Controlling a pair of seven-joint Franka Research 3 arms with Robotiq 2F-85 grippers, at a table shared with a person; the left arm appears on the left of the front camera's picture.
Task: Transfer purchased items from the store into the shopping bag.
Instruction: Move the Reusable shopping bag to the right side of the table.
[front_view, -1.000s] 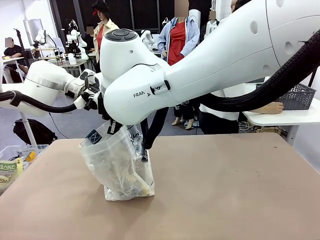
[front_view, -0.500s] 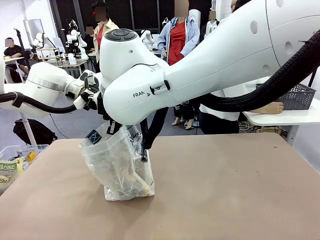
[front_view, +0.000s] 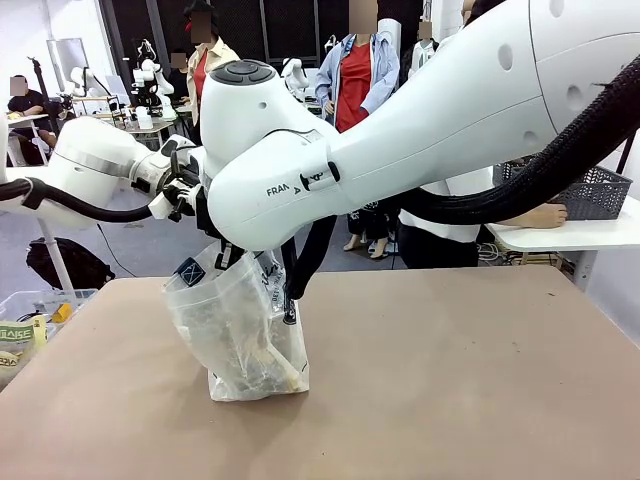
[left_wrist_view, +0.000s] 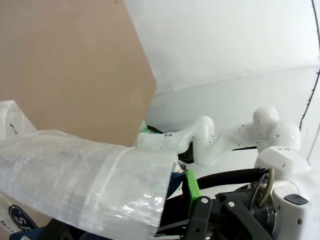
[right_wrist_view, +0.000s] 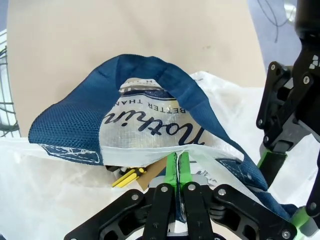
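The right gripper (right_wrist_view: 177, 167) is clamped on the rim of the shopping bag (front_view: 238, 335), just below its navy handle (right_wrist_view: 75, 125). The left gripper (left_wrist_view: 190, 187) seems to pinch the opposite edge, though the film hides its pads. The bag stands near table centre; a yellow item (right_wrist_view: 127, 176) lies inside at 7 o'clock of the pinch. The step looks like holding the mouth open; next needs the sides kept spread.

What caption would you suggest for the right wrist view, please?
Right gripper pinching the shopping bag rim shut below its navy handle, yellow item visible inside.
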